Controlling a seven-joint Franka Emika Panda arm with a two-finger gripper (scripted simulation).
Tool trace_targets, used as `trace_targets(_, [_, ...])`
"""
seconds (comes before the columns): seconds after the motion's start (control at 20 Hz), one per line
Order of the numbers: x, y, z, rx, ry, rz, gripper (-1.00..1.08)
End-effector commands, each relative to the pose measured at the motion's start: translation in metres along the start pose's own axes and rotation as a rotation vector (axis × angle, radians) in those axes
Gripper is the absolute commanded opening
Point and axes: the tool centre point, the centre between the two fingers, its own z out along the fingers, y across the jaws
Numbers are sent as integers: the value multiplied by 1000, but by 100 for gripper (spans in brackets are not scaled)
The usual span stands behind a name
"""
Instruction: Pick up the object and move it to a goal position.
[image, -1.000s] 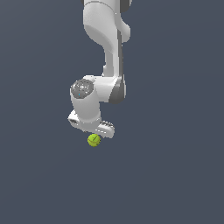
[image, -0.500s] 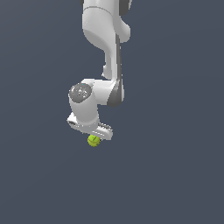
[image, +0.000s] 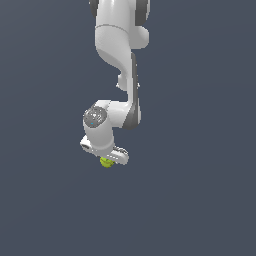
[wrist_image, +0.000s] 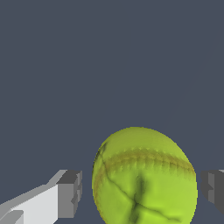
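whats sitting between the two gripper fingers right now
The yellow-green ball sits between the fingers, with a narrow gap on each side, so it isn't clamped. This shows in the wrist view; the exterior view hides it.

Yellow-green ball (wrist_image: 144, 177) w/ dark marks, white arm (image: 117, 45).

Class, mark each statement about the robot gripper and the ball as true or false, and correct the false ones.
1. The ball is yellow-green. True.
2. The ball lies between the gripper fingers. True.
3. The fingers press on the ball. False: in the wrist view a gap shows on each side.
4. In the exterior view the ball sits above the arm. False: it shows just under the gripper.
5. A red cube lies beside the ball. False: none shows.
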Motion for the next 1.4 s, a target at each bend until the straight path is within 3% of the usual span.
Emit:
trace_targets(0.0, [1, 0, 5, 0, 2, 1, 100])
trace_targets(0.1, [2, 0, 5, 0, 2, 1, 100])
trace_targets(0.15, [2, 0, 5, 0, 2, 1, -100])
trace_targets(0.85, [4, 0, 1, 0, 7, 11, -100])
trace_targets(1.35, [33, 3, -40, -7, 74, 137, -100])
